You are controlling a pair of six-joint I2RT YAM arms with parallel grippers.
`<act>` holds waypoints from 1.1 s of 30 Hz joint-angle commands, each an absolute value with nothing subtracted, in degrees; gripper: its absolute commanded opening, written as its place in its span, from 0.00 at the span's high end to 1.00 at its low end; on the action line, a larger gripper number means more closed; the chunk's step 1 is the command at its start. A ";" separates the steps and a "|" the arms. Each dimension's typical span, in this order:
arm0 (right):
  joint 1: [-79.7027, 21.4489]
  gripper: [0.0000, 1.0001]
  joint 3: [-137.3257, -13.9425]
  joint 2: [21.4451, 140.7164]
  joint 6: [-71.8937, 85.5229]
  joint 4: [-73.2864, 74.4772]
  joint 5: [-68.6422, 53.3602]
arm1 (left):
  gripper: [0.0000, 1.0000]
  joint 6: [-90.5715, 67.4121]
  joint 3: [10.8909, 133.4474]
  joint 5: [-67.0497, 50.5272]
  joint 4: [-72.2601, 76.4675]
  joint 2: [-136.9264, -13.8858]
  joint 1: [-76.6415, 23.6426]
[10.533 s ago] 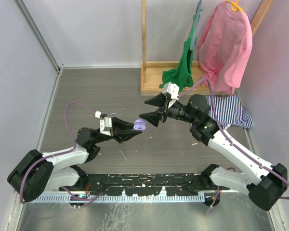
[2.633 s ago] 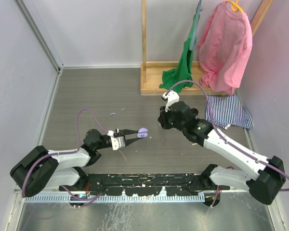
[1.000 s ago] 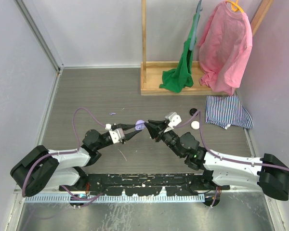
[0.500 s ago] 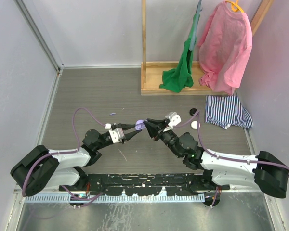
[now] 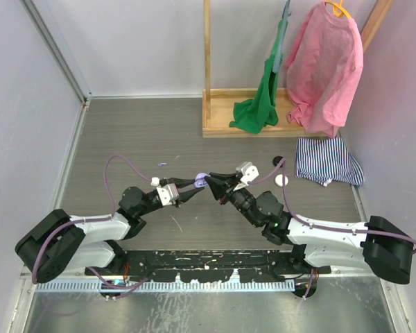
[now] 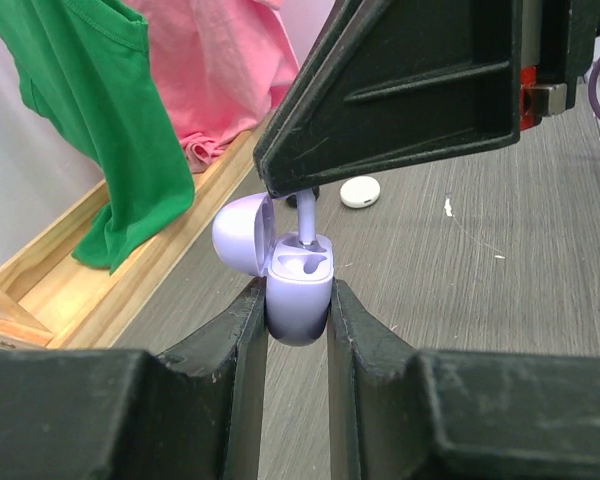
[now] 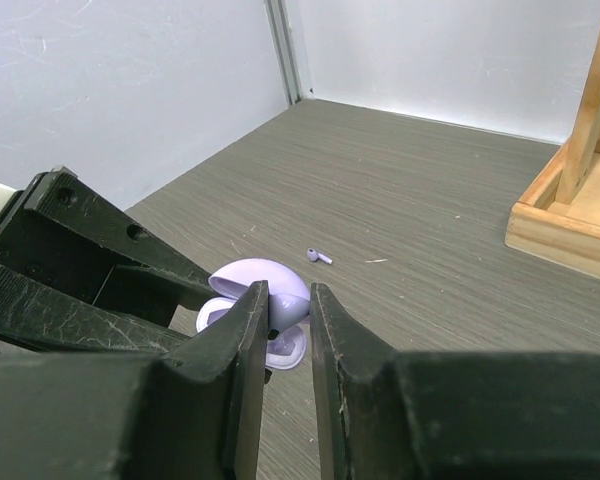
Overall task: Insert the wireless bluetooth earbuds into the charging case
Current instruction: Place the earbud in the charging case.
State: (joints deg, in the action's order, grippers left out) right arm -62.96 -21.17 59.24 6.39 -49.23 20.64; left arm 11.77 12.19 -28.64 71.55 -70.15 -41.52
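The left gripper point(image 6: 298, 290) clamps its black plastic fingers on the rounded base of a glossy lilac charging case point(image 6: 298, 308), domed lid flipped open, at the centre of the overhead view. Meeting it from the right, the right gripper point(image 7: 288, 293) pinches a lilac earbud point(image 6: 306, 215), whose slim stem reaches down into a moulded socket of the case. A second earbud point(image 7: 318, 256) lies loose on the grey wood-grain table point(image 5: 125, 132), upper left of the case. A smooth white puck point(image 5: 282, 180) rests further right.
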 commanded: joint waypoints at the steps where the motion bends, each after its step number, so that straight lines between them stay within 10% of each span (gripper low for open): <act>1: -63.48 0.78 -21.60 59.63 7.38 -52.64 19.57 | 1.00 11.16 14.50 -28.12 76.50 -69.61 -41.70; 33: -63.90 0.71 -19.21 61.45 7.84 -56.67 14.85 | 1.00 9.33 14.43 -27.77 77.13 -68.91 -41.74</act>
